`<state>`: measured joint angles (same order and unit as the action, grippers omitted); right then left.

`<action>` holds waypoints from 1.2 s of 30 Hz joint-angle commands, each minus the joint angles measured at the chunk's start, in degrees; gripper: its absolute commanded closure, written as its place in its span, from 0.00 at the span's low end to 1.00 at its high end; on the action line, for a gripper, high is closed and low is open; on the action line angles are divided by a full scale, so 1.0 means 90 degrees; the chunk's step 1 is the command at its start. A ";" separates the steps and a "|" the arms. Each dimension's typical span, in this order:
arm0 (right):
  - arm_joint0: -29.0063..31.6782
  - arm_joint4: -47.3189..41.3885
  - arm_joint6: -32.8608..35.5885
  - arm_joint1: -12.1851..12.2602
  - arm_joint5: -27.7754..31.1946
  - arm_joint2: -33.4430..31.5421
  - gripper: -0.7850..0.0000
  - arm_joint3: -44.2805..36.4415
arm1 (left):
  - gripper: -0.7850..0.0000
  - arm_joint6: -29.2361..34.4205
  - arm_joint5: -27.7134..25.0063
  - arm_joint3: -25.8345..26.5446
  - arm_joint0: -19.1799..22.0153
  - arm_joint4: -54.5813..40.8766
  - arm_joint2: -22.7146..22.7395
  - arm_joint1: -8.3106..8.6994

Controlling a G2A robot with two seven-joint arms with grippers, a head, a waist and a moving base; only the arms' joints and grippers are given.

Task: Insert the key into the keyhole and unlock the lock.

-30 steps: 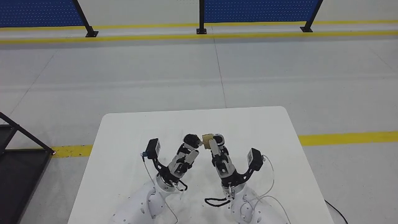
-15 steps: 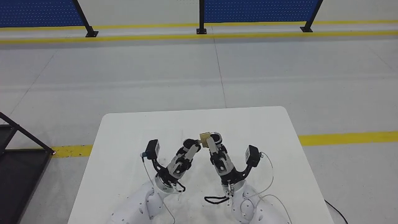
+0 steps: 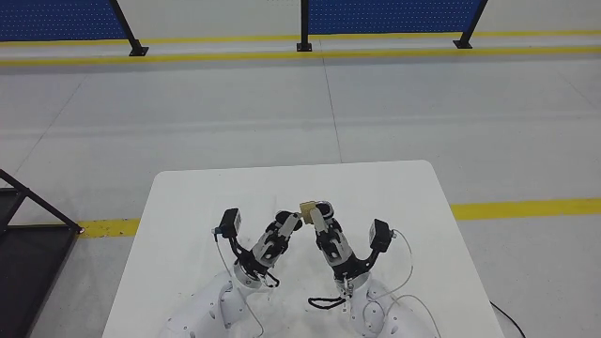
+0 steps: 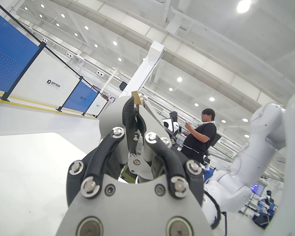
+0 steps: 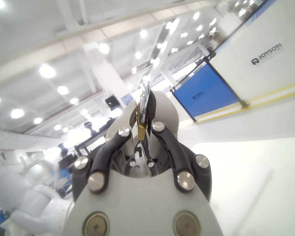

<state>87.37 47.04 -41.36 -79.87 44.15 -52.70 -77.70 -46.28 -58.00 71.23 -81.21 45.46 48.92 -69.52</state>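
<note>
With left end effector (image 3: 290,220) clamped on key (image 4: 137,97), right end effector (image 3: 320,213) on lock (image 3: 308,209): steady lock, ease key in squarely.

Was bright and evenly lit in all three views. Took soft, flat light from overhead in the top view, leaving the white tabletop (image 3: 188,235) and the pale floor (image 3: 394,113) close in tone, with the yellow floor lines (image 3: 526,209) standing out. Looked straight up into rows of round ceiling lamps (image 4: 243,6) in the left wrist view, the strongest at upper right ringed by a small halo. Caught bright glints off the metal screw heads (image 4: 89,185) on the left end effector (image 4: 135,110) at lower centre. Flared harder in the right wrist view, with ceiling lamps (image 5: 47,70) at the left of the frame swollen into white blobs and the ceiling around them washed out. Bowed the roof beams (image 4: 211,67) and barrier panels (image 5: 204,92) toward the edges in both wrist views.
</note>
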 commanded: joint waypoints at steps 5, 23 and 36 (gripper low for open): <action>0.0027 0.0001 0.0043 -0.0011 0.0001 -0.0026 1.00 -0.0010 | 1.00 -0.0083 0.0083 -0.0004 -0.0033 0.0416 0.0193 -0.0024; 0.0227 -0.0192 0.0400 -0.0009 -0.0166 -0.0166 1.00 -0.0212 | 1.00 -0.1310 0.1309 -0.0016 -0.0189 0.2212 0.0280 -0.0162; 0.0316 -0.0292 0.0625 -0.0009 -0.0257 -0.0249 1.00 -0.0319 | 1.00 -0.2423 0.2422 -0.0222 -0.0104 0.3027 -0.0007 -0.0172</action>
<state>90.16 44.39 -35.86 -79.95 41.92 -54.88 -80.51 -67.22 -37.06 69.45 -82.30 72.36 49.05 -71.08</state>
